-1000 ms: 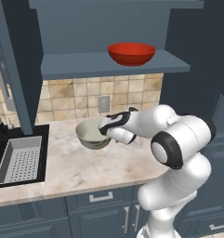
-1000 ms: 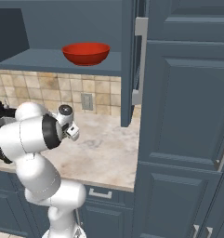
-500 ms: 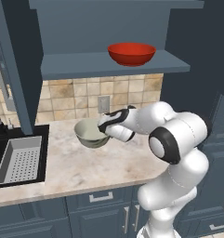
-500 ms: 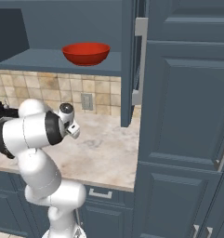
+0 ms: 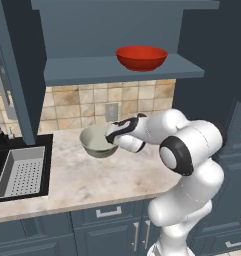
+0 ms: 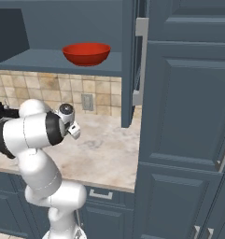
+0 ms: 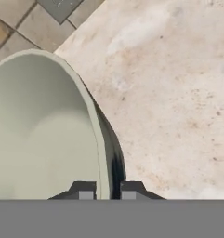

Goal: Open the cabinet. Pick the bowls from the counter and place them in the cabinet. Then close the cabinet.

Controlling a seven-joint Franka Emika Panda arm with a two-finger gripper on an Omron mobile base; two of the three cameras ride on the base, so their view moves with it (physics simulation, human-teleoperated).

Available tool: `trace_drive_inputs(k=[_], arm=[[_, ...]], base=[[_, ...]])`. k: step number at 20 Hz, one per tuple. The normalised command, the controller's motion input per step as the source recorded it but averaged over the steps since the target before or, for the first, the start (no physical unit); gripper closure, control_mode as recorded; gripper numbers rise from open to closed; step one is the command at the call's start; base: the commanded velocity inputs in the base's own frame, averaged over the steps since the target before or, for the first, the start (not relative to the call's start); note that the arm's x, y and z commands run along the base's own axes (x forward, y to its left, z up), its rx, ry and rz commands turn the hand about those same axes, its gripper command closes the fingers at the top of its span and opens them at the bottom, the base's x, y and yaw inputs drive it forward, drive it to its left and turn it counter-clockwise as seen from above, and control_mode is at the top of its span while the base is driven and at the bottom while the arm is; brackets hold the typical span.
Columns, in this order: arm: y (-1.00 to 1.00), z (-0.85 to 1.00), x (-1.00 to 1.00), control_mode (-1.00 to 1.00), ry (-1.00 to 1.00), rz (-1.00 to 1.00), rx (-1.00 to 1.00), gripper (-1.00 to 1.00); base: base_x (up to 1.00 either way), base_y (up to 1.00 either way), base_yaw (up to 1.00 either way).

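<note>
Cream bowl (image 5: 97,141) rim in claw (image 7: 108,191), above counter (image 5: 82,182)

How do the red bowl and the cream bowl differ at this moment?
The red bowl sits on the cabinet shelf; the cream bowl is over the counter, its rim pinched by the gripper. The red bowl is glossy and shallow, the cream bowl paler and deeper. Both are round, open side up and similar in size.
</note>
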Motion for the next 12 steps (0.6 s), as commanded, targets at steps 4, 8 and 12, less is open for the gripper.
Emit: trace_drive_inputs(k=[4,8,12], arm=[[-0.02,0.31,-0.58,-1.00,0.02,-0.31,0.09,1.00],[-0.01,0.22,-0.83,-1.00,0.00,-0.32,0.06,1.00],[-0.04,0.47,-0.95,-1.00,0.00,-0.26,0.08,1.00]], base=[[0.00,0.00,0.00],[0.00,0.00,0.00],[0.00,0.00,0.00]])
